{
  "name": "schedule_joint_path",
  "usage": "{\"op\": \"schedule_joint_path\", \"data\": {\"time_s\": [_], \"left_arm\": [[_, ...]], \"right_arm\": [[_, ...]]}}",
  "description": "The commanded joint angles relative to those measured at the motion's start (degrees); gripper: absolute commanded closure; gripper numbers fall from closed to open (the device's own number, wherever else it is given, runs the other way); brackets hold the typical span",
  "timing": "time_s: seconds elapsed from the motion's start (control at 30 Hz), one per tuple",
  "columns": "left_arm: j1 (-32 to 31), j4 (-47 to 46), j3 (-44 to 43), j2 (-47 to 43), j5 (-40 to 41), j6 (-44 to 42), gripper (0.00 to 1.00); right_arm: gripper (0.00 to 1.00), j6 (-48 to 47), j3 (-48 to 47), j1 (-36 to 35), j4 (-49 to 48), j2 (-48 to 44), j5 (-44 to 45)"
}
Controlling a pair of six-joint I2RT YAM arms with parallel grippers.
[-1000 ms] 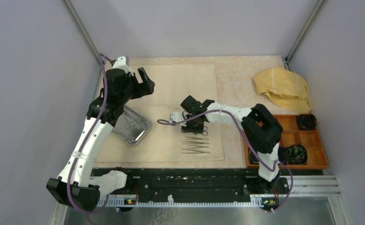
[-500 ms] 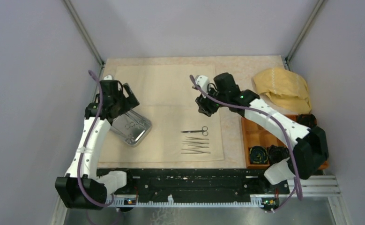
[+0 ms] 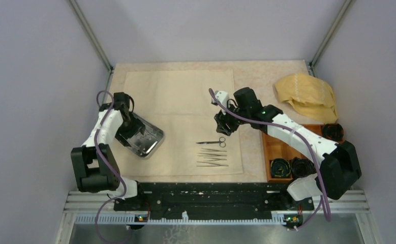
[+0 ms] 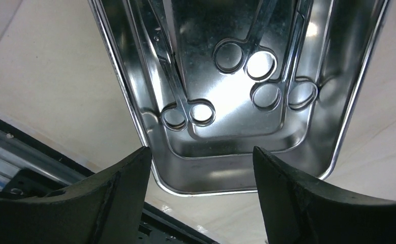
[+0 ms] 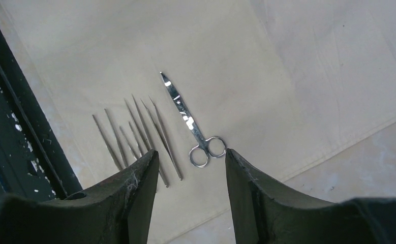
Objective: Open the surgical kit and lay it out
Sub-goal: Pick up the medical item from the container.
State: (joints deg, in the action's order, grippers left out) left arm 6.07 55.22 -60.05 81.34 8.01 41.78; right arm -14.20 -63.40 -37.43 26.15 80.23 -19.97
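Observation:
The pale cream cloth sheet lies spread flat on the table. The steel tray sits on its left part, with ring-handled scissors lying inside it. My left gripper hovers open just above the tray's end wall, jaws wide and empty. One pair of scissors and several tweezers lie in a row on the cloth. My right gripper hangs open and empty above and behind them. In the right wrist view the scissors and tweezers show beyond its fingertips.
A crumpled mustard-yellow cloth lies at the back right. An orange compartment box with black coils stands at the right, under my right arm. A black rail runs along the near edge. Walls close in on both sides.
My left arm folded back and brought its gripper down over the tray. My right gripper opened, lifted off the scissors left on the cloth, and now hangs just behind them.

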Motion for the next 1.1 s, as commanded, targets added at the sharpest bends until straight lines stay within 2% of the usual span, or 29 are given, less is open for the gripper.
{"op": "schedule_joint_path", "data": {"time_s": [0.0, 0.17, 0.3, 0.53, 0.7, 0.93, 1.07], "left_arm": [[1.65, -1.76, -2.48, 3.88, 1.05, 4.57, 0.2], [2.58, -2.78, -3.77, 8.78, -1.32, 5.85, 0.22], [2.88, -1.95, -3.13, 11.37, -2.26, 9.16, 0.18], [4.23, -10.55, 0.54, 14.38, -6.19, 9.43, 0.12], [4.42, -14.96, -0.73, 16.54, -9.68, 6.81, 0.2], [4.23, -19.98, -5.03, 15.94, -15.14, 0.62, 0.45], [4.18, -18.54, -5.28, 12.36, -13.67, -1.83, 0.45]], "right_arm": [[0.49, 0.57, 0.1, 0.17, -2.87, -2.74, -1.63], [0.49, 0.58, 1.95, 0.32, -4.06, -3.98, -1.84], [0.48, 0.33, 2.87, 0.8, -4.6, -4.29, -1.32], [0.48, 0.16, 2.65, 1.13, -4.84, -4.16, -1.39], [0.48, -0.19, 3.16, 1.57, -4.71, -4.44, -1.09], [0.48, 0.0, 3.03, 1.75, -5.05, -3.97, -1.53], [0.48, 0.29, 3.01, 1.73, -5.36, -3.7, -2.26]]}}
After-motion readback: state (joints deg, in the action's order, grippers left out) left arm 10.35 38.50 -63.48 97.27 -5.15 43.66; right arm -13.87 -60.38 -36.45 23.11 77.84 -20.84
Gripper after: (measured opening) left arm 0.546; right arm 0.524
